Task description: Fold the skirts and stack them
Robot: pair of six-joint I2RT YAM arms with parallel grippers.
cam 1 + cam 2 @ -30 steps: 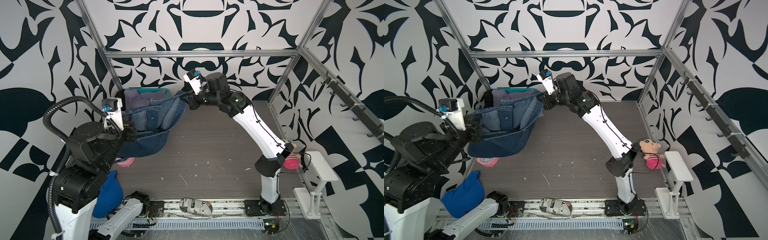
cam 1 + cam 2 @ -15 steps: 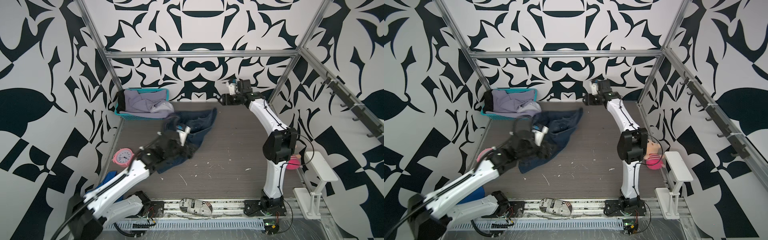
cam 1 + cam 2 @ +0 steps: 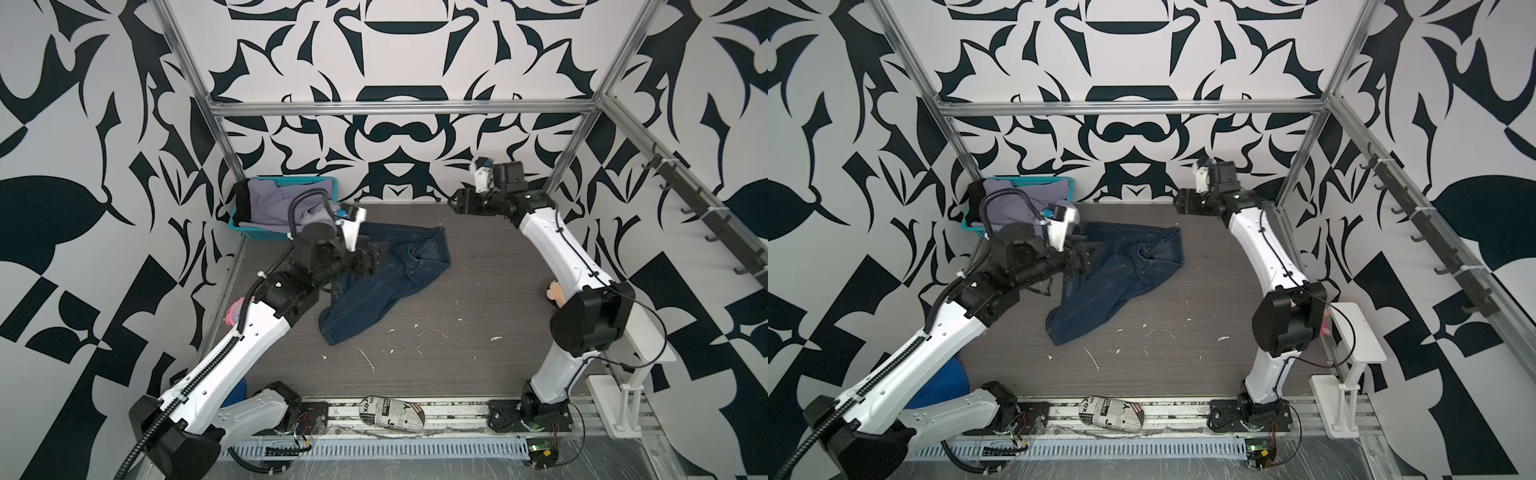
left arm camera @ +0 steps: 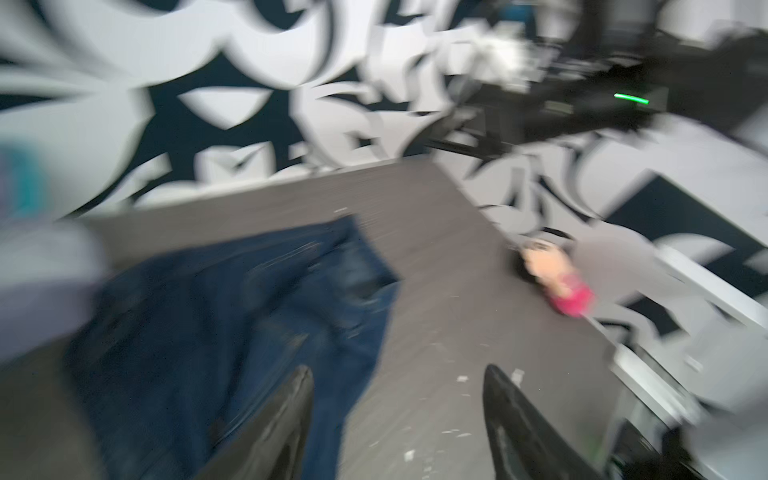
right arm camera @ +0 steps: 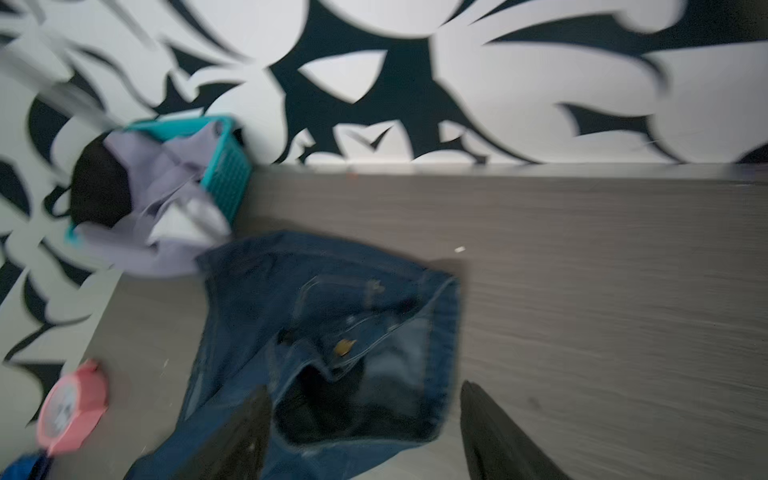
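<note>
denim skirt [image 3: 374, 291] dark blue | basket [image 3: 262, 234] teal | table [image 3: 465, 291] grey woodgrain

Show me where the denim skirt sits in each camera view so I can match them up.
Both top views: denim skirt lies crumpled on the table, left of the middle.
Left wrist: it shows as a blurred dark blue cloth on the table.
Right wrist: it lies waistband open, near the basket.
Shared landmark: teal basket beside it; only a teal blur in the left wrist view.
</note>
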